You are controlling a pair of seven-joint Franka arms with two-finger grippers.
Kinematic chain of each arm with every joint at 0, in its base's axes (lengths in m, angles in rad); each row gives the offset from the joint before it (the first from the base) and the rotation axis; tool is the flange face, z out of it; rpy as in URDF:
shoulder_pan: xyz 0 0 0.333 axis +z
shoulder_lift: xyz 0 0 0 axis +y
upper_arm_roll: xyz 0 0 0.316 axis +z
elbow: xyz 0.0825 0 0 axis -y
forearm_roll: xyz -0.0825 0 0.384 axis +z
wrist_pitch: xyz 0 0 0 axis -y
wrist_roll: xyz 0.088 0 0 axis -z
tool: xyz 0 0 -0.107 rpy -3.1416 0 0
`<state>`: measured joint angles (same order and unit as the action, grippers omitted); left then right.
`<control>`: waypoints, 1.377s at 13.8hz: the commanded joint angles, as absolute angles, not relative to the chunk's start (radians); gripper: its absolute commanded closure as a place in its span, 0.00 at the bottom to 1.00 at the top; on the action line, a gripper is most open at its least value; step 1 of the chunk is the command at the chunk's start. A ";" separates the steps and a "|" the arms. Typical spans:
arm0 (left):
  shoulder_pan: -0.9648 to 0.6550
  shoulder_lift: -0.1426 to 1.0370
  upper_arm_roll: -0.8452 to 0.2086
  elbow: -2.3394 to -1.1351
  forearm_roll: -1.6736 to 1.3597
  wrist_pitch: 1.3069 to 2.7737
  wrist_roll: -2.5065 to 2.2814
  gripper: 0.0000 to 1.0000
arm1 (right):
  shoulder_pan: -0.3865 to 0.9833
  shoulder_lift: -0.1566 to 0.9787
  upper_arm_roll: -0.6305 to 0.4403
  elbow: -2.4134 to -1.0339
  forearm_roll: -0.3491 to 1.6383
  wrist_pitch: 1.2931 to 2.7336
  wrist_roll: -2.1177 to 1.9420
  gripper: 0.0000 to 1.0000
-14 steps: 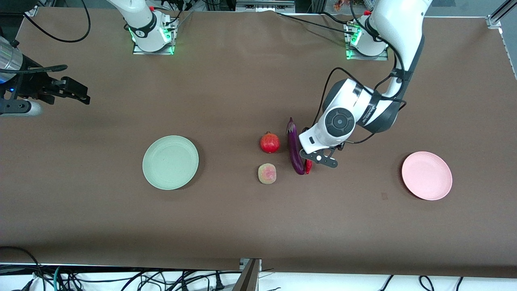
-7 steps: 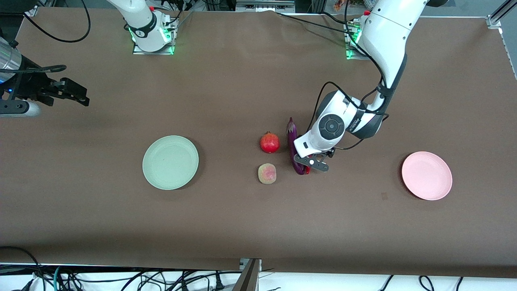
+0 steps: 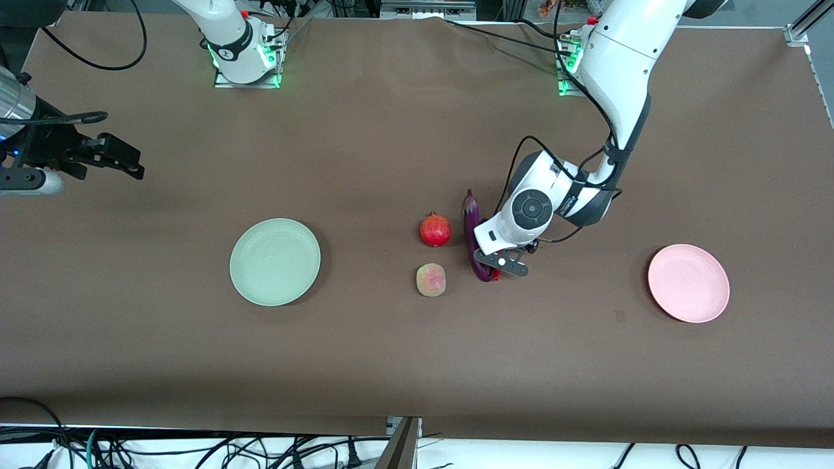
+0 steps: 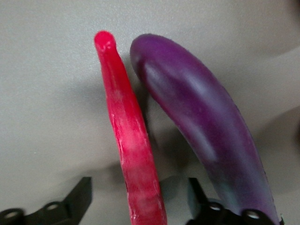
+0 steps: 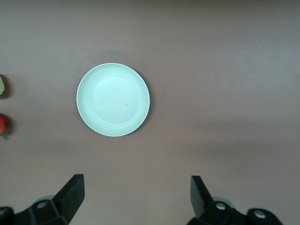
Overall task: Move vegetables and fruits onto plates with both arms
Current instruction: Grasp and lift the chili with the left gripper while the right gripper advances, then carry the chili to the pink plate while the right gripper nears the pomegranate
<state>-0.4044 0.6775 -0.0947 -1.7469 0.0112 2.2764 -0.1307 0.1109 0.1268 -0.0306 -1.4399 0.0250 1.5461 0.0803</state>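
Note:
My left gripper [image 3: 498, 264] is low over the red chili pepper [image 3: 496, 274], which it mostly hides in the front view. In the left wrist view the gripper [image 4: 138, 193] is open. Its fingers [image 4: 80, 190] stand on either side of the chili [image 4: 129, 140], one of them between the chili and the purple eggplant [image 4: 201, 117]. The eggplant [image 3: 474, 236] lies beside the red pomegranate-like fruit [image 3: 435, 230] and the pale pink-blushed fruit [image 3: 431, 279]. My right gripper [image 3: 98, 153] waits open and empty above the right arm's end of the table. It looks down on the green plate [image 5: 113, 99].
The green plate [image 3: 275, 261] is empty, toward the right arm's end. The pink plate [image 3: 688, 283] is empty, toward the left arm's end. Brown table cover [image 3: 391, 365] runs to the front edge, with cables below it.
My left arm has come down over the chili. My right gripper has shifted only slightly.

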 commanded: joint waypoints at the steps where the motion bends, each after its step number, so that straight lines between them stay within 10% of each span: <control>1: -0.417 0.670 -0.083 -1.750 0.011 2.281 -0.107 0.75 | 0.112 0.127 -0.028 -1.434 0.023 1.545 0.093 0.00; 4: -0.416 0.666 -0.083 -1.759 0.032 2.278 -0.106 0.96 | 0.120 0.188 -0.028 -1.442 0.023 1.578 0.083 0.00; 6: -0.405 0.628 -0.081 -1.759 0.046 2.237 -0.106 0.96 | 0.165 0.354 -0.029 -1.425 0.012 1.583 0.080 0.00; 13: -0.105 0.439 -0.071 -1.746 0.049 1.933 0.137 0.96 | 0.290 0.376 -0.026 -1.427 -0.014 1.643 0.100 0.00; 19: 0.159 0.529 -0.069 -1.740 0.274 2.121 0.576 0.94 | 0.486 0.511 -0.026 -1.424 0.130 1.900 0.446 0.00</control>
